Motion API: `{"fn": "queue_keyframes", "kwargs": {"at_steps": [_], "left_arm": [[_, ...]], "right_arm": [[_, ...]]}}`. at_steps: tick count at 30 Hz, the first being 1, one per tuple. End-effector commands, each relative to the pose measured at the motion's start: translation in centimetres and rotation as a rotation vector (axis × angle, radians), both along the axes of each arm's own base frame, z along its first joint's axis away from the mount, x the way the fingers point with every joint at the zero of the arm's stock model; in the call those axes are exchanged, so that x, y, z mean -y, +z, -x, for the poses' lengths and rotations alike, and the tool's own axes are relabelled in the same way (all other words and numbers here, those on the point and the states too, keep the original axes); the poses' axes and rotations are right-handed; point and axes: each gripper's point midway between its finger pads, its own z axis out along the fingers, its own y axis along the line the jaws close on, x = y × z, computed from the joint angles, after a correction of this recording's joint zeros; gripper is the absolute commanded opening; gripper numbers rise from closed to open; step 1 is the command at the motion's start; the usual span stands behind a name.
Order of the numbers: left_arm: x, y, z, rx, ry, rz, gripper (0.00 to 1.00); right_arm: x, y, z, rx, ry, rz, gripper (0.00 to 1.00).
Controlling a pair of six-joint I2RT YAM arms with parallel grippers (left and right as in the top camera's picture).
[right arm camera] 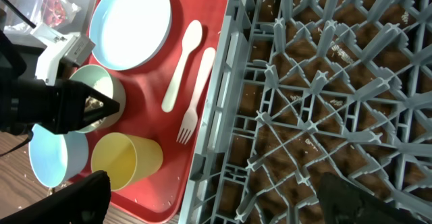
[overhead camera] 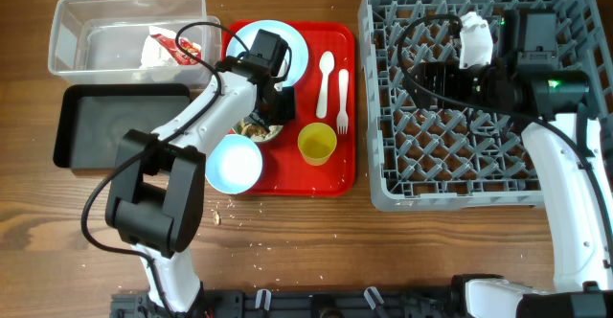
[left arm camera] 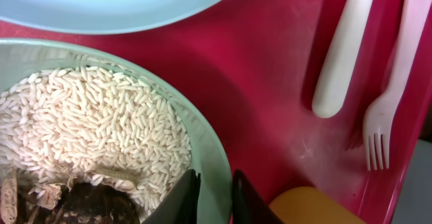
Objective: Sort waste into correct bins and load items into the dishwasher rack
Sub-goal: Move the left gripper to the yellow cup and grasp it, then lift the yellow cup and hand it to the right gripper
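My left gripper [overhead camera: 275,105] [left arm camera: 214,197] is part open at the rim of the pale green bowl [left arm camera: 206,153], one finger inside and one outside. The bowl holds beige food scraps [left arm camera: 88,129] with brown bits and sits on the red tray [overhead camera: 287,179]. The pale blue plate [overhead camera: 299,52], white spoon [overhead camera: 325,77], fork [overhead camera: 342,98] and yellow cup [overhead camera: 317,144] are also on the tray. The pale blue bowl [overhead camera: 235,163] sits at its left front corner. The wrapper [overhead camera: 165,48] lies in the clear tub [overhead camera: 72,21]. My right gripper [overhead camera: 421,77] [right arm camera: 216,204] is open and empty above the dishwasher rack [overhead camera: 460,198].
The black tray [overhead camera: 96,126] lies in front of the clear tub, left of the red tray. A few crumbs [overhead camera: 218,215] lie on the wooden table in front of the red tray. The rack stands right against the tray's right edge.
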Motion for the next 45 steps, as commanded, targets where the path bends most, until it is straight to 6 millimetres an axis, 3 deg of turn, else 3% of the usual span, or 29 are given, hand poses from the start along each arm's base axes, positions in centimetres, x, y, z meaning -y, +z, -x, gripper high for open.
{"fn": "queue_keyframes", "kwargs": {"at_steps": [1,3,5,7,10,11,14,16,21,25,30,33,35,37,39,42,45], "left_arm": [[0.8,1.7,-1.9,0.053,0.001,0.026,0.11],[1.3,3.2,-3.1,0.096,0.000,0.044,0.04],[1.4,3.8,-3.4,0.106,0.000,0.048,0.04],[0.7,4.8,-2.6,0.056,0.005,0.026,0.15],[-1.9,7.5,0.3,-0.060,0.041,-0.018,0.32],[-2.7,8.1,1.2,-0.085,0.050,-0.027,0.41],[-3.2,8.4,3.0,-0.147,0.049,-0.046,0.47],[-1.9,8.5,3.3,-0.145,0.020,-0.021,0.45],[3.7,9.1,4.2,-0.072,-0.240,0.082,0.47],[4.8,8.0,5.1,-0.069,-0.343,0.030,0.48],[3.8,4.9,4.8,-0.118,-0.331,-0.058,0.42],[4.2,3.7,4.9,-0.136,-0.341,-0.064,0.39],[4.2,2.9,5.0,-0.154,-0.343,-0.071,0.33],[4.3,2.5,5.1,-0.164,-0.344,-0.074,0.15],[4.5,2.5,4.8,-0.150,-0.344,-0.067,0.04],[5.9,3.1,5.0,-0.162,-0.350,0.030,0.04],[6.5,6.7,4.3,-0.155,-0.309,0.253,0.04]], "right_arm": [[-0.3,0.7,-0.2,0.013,0.003,-0.020,1.00],[-0.2,0.7,-0.2,0.012,0.003,-0.019,1.00],[-0.2,0.7,-0.2,0.012,0.002,-0.016,1.00],[-0.2,0.7,-0.2,0.012,0.002,-0.017,1.00],[-0.2,0.7,-0.2,0.013,0.004,-0.016,1.00],[-0.2,0.7,-0.3,0.014,0.004,-0.016,1.00],[-0.2,0.7,-0.3,0.015,0.003,-0.016,1.00],[-0.2,0.7,-0.3,0.015,0.003,-0.016,1.00],[-0.2,0.7,-0.2,0.013,0.003,-0.016,1.00],[-0.2,0.7,-0.2,0.011,0.002,-0.016,1.00],[-0.2,0.7,-0.2,0.010,0.001,-0.017,1.00],[-0.2,0.7,-0.2,0.011,0.001,-0.017,1.00],[-0.2,0.7,-0.2,0.010,0.001,-0.018,1.00],[-0.2,0.7,-0.2,0.011,0.001,-0.017,1.00],[-0.2,0.7,-0.2,0.011,0.000,-0.018,1.00],[-0.5,0.7,-0.1,-0.004,-0.010,-0.045,1.00],[-2.1,1.3,0.5,-0.010,0.051,-0.130,1.00]]}}
